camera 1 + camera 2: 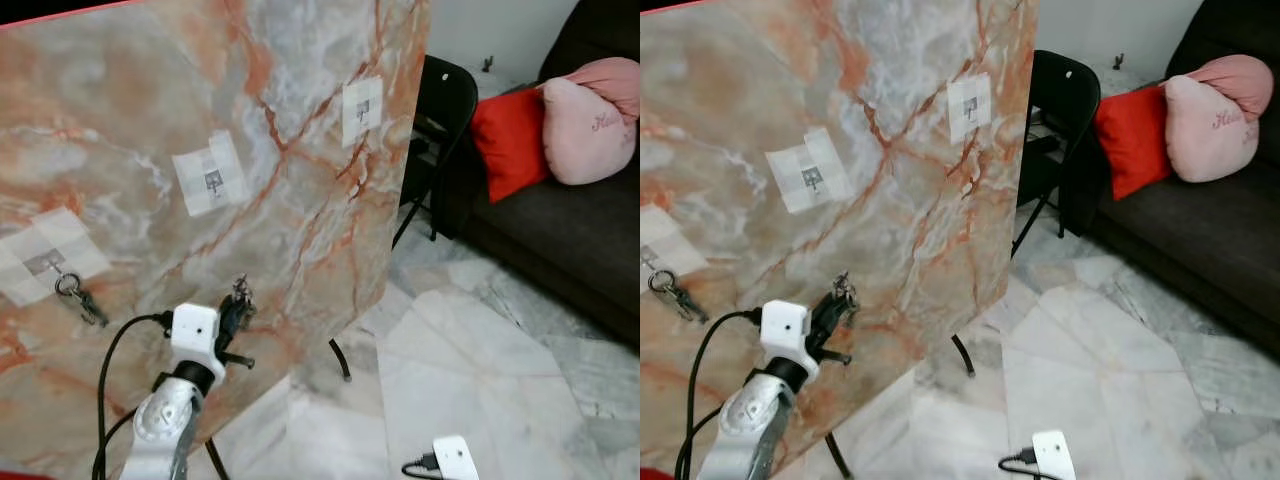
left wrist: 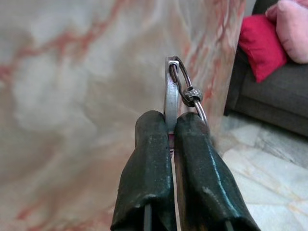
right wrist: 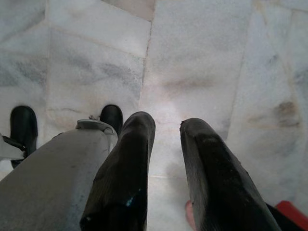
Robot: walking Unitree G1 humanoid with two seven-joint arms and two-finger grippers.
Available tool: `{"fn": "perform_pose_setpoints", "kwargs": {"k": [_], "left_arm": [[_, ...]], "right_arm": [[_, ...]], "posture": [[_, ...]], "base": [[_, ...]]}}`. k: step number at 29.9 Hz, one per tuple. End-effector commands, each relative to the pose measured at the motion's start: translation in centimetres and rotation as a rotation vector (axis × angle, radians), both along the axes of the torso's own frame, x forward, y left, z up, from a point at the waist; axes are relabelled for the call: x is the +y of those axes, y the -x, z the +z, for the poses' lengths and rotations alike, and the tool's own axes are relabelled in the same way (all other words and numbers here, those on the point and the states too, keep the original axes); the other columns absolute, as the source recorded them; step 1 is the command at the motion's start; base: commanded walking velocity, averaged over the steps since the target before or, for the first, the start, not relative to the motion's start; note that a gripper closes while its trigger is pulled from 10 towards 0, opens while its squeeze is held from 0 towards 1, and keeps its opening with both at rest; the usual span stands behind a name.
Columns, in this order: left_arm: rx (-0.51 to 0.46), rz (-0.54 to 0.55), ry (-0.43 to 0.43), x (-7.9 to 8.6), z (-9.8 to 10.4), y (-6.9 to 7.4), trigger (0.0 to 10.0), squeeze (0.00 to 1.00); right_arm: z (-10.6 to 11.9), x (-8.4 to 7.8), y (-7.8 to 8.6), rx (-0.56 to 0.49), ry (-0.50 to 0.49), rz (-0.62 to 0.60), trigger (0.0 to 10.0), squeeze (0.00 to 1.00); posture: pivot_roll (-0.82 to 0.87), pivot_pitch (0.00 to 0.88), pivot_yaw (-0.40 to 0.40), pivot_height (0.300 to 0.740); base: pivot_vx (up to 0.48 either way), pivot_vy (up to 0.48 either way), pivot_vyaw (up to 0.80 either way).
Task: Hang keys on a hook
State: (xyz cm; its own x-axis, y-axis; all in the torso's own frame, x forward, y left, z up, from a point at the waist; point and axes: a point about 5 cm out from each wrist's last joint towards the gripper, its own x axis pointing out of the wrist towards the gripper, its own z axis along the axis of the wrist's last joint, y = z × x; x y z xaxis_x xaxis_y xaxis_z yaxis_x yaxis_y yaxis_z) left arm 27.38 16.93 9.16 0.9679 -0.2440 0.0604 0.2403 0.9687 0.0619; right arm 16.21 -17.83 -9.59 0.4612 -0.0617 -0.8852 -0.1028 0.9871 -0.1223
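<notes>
Marble-patterned board [image 1: 250, 130] leans before the robot in the left eye view, bearing three taped hooks; the lowest hook [image 1: 45, 262], near its left edge, already carries a key bunch [image 1: 80, 298]. Beyond its right edge stand a black chair [image 1: 440, 110] and a sofa with a red cushion [image 1: 510, 140]. Left wrist view: the left pincer [image 2: 169, 137] is clenched on the keys [image 2: 180, 91], close to the board. Right wrist view: the right pincer [image 3: 166, 130] hangs released over the marble floor [image 3: 202, 57].

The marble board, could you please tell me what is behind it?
Behind the marble board stands a black chair, with a sofa holding a red cushion and a pink cushion farther right. The board hides most of the chair.
</notes>
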Motion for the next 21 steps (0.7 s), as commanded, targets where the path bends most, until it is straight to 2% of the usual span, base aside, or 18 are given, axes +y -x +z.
{"fn": "perform_pose_setpoints", "kwargs": {"k": [1,9,13,21], "left_arm": [[-0.022,0.007,-0.016,0.0,0.8,-0.3,10.0,0.00],[-0.075,0.012,0.020,-1.1,2.5,-2.4,10.0,0.00],[-0.094,-0.054,0.023,-2.6,3.5,-3.7,10.0,0.00],[-0.101,-0.099,0.037,-4.0,4.9,-5.6,10.0,0.00]], "right_arm": [[0.0,0.3,-0.1,-0.009,-0.014,-0.007,10.0,0.00],[0.0,0.4,-0.2,-0.013,-0.018,-0.009,10.0,0.00],[0.1,0.5,-0.2,-0.015,-0.019,-0.011,10.0,0.00],[0.1,0.6,-0.3,-0.016,-0.021,-0.012,10.0,0.00]], "posture": [[0.02,0.000,-0.009,0.740],[0.02,0.000,-0.006,0.740],[0.02,0.000,-0.003,0.740],[0.02,0.000,0.006,0.740]], "base": [[0.000,0.000,0.00],[0.000,0.000,0.00],[0.000,0.000,0.00],[0.000,0.000,0.00]]}}
